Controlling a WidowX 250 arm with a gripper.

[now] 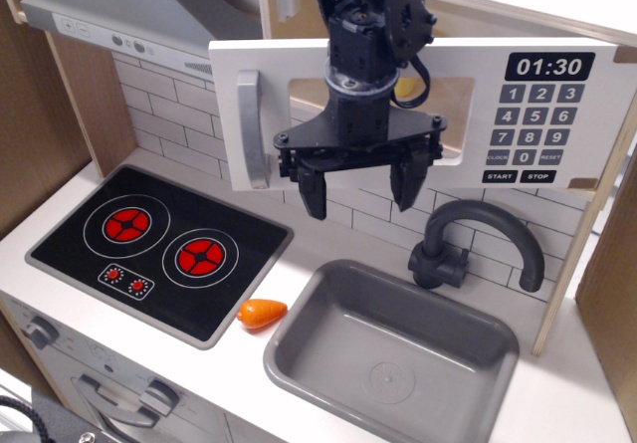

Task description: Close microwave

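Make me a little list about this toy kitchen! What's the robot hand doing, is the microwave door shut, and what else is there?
gripper: gripper open, holding nothing, hanging in front of the door
microwave: microwave door swung open, grey handle at its left edge
clock display: 01:30
inside microwave: yellow pepper, partly hidden by the arm
counter: orange toy carrot between stove and sink
faucet: black faucet behind the sink

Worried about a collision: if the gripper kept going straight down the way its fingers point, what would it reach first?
Probably the grey sink rim or the white counter behind it; the open gripper points downward, though depth is unclear.
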